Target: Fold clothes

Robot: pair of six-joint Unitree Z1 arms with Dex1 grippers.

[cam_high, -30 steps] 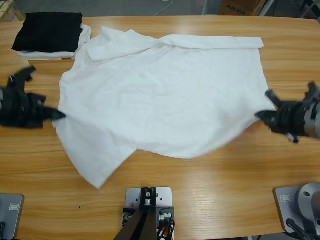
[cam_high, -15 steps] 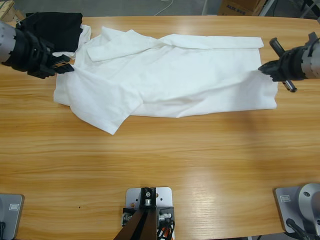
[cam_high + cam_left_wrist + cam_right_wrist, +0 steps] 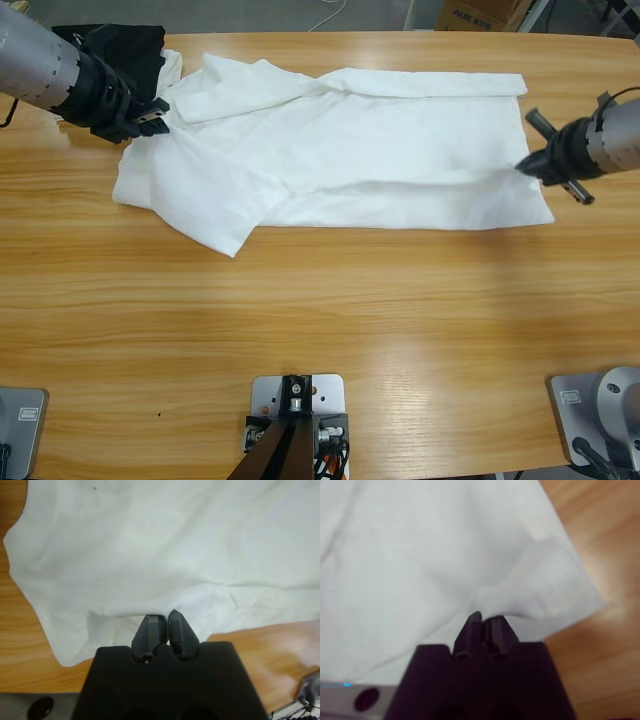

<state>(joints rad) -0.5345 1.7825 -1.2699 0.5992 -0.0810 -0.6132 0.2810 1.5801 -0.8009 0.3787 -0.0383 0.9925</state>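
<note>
The clothes, a large white T-shirt (image 3: 350, 140), lie on the far half of the wooden table (image 3: 320, 330) with the near part doubled over the rest. My left gripper (image 3: 152, 122) is at the shirt's left edge, shut on a fold of the white cloth (image 3: 150, 555), jaws pressed together at the cloth's hem (image 3: 162, 622). At the shirt's right edge my right gripper (image 3: 527, 165) is shut on the cloth too, with a corner of the shirt (image 3: 445, 555) bunched just above its jaws (image 3: 484, 621). A loose sleeve flap (image 3: 215, 225) sticks out toward the near left.
A folded black garment (image 3: 125, 42) lies at the far left corner, partly behind my left arm, with a smaller white cloth (image 3: 172, 62) under it. A cardboard box (image 3: 480, 12) stands beyond the table's far right edge. Bare wood fills the near half.
Both grippers have carried the shirt's near edge away from the front of the table and up over the shirt, doubling it. In the last half second only the right one settled a little lower at its side.
</note>
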